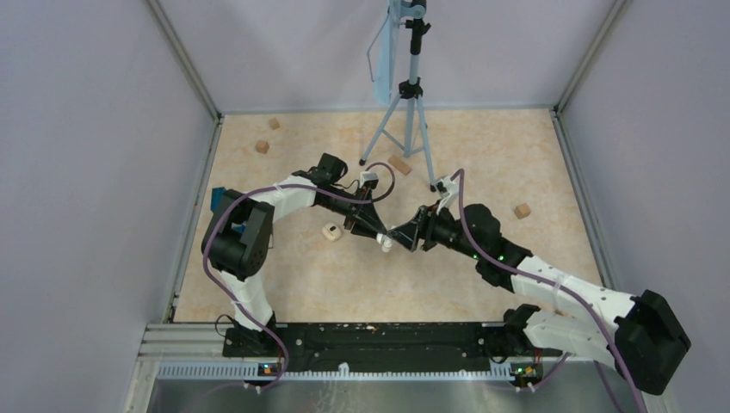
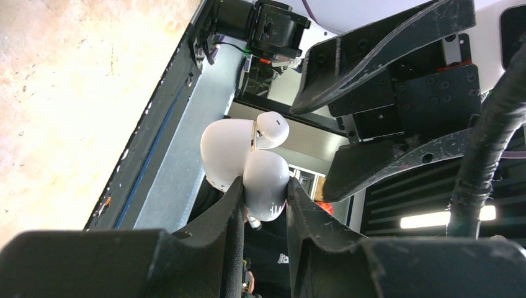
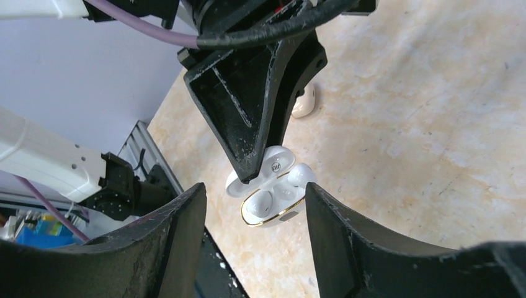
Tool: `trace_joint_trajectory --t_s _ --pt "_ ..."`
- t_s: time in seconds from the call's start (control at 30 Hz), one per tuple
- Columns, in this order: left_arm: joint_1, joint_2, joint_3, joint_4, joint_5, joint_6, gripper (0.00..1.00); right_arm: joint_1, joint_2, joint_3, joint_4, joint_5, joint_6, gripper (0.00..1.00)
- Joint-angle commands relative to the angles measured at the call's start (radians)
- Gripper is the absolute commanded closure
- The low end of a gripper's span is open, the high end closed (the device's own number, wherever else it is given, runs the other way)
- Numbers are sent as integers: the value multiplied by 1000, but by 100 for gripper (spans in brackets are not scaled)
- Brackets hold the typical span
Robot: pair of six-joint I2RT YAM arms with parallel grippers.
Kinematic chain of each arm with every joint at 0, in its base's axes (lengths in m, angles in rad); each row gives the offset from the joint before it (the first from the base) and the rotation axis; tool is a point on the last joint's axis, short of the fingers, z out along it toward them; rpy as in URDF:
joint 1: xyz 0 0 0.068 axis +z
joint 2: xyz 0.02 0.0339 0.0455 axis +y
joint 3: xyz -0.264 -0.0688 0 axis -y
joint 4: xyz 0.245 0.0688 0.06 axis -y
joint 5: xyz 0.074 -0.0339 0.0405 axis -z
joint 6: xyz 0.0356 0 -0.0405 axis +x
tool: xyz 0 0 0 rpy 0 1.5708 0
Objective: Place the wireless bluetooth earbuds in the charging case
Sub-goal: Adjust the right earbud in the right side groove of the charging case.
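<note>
2 small white earbuds (image 3: pixel 302 176) show inside the open charging case (image 3: pixel 280 215). 1 looks settled in its well. The other sits high at the case's rim, its rounded head poking out beside the hinged lid. The case hangs in the air above the table (image 1: pixel 482 146), between the 2 arms, resting on nothing.

The earbuds are probably very light, hard and glossy, so they could slip or pop out under a squeeze. I judge that the raised earbud needs a soft push on its rounded head, straight down into its well, rather than a pinch. The case is smooth and curved too, so the safest hold is across its body, clear of the hinge.

The left claw (image 2: pixel 265 186) is nearly closed and grips the case, with 1 finger pressed on each side of 1 rounded half. I cannot tell whether that half is the base or the lid. The right claw (image 3: pixel 254 189) stands open and holds nothing. Its 2 fingers frame the case from the side opposite the left claw, near it but not touching.

Near the case, on the left claw's side, another small white rounded object (image 1: pixel 330 231) lies on the table. Farther from the case stand a tripod (image 1: pixel 405 103) and 4 scattered wooden blocks (image 1: pixel 522 210).
</note>
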Motion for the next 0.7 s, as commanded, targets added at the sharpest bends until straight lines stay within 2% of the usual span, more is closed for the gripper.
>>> trace_joint_trajectory --t_s 0.0,0.27,0.67 --pt "6 -29 -7 28 23 0 100 -3 -42 24 12 70 -8 40" --pt "6 -33 -6 27 24 -3 100 -5 44 48 68 34 4 39" --pt "6 -33 0 25 24 -2 100 -5 75 66 100 4 -4 39"
